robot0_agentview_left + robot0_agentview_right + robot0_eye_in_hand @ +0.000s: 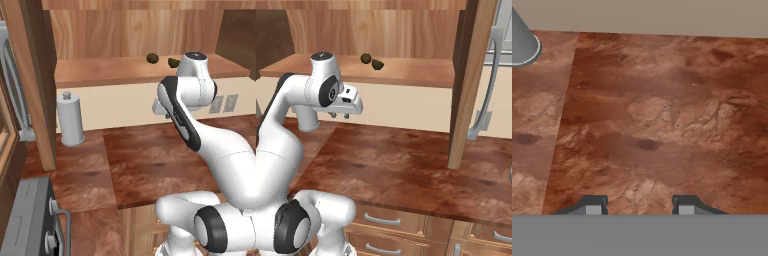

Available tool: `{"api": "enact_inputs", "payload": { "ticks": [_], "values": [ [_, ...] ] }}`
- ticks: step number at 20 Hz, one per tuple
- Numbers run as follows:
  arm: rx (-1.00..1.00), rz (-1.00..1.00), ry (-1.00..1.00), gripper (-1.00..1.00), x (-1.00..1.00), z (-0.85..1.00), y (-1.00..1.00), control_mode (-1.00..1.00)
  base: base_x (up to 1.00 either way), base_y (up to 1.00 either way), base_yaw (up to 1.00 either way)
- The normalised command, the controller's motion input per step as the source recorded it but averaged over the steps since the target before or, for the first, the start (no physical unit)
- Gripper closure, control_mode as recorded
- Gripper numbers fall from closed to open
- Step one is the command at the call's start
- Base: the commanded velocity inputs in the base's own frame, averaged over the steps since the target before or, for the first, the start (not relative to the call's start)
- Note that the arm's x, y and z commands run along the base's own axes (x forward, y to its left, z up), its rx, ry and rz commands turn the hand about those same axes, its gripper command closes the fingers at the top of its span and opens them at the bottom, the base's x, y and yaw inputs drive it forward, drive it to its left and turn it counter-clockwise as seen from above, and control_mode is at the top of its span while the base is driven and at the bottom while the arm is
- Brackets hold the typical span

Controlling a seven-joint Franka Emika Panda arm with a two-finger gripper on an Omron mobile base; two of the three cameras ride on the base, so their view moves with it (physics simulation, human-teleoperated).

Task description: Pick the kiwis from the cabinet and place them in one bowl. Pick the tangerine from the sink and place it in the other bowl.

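The two small dark olive-brown kiwis (365, 58) lie close together on the light wood shelf of the open wall cabinet (100, 72), one roundish, the other (377, 64) just beside it; in the left base view one kiwi (152, 58) sits clear while the other (173, 62) is partly hidden behind the arm's upper joint; the darker brown wooden cabinet door (471, 75) stands swung open, its grey bar handle (487, 95) showing on the far face; the white arm's two-finger gripper (339, 115) hangs below shelf level over the mottled reddish-brown stone counter (145, 165), pointing down, well apart from the fruit; in the hand view its dark fingertips (594, 206) stand spread with bare counter between them, nothing held; a grey cylindrical canister with a knobbed top (70, 119) stands upright on the counter near the back wall.
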Motion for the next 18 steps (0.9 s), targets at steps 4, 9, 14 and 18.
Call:
{"api": "enact_inputs", "payload": {
  "ticks": [4, 9, 14, 18],
  "values": [
    [0.00, 0.00, -0.09, -1.00, -0.06, 0.08, 0.00, -1.00, 0.00, 0.00, 0.00],
    [0.00, 0.00, -0.22, -1.00, -0.15, 0.33, -0.03, -1.00, 0.00, 0.00, 0.00],
    [0.00, 0.00, -0.22, -1.00, -0.15, 0.39, -0.16, -1.00, 0.00, 0.00, 0.00],
    [0.00, 0.00, -0.18, -1.00, -0.06, 0.37, -0.30, -1.00, 0.00, 0.00, 0.00]
  ]
}}
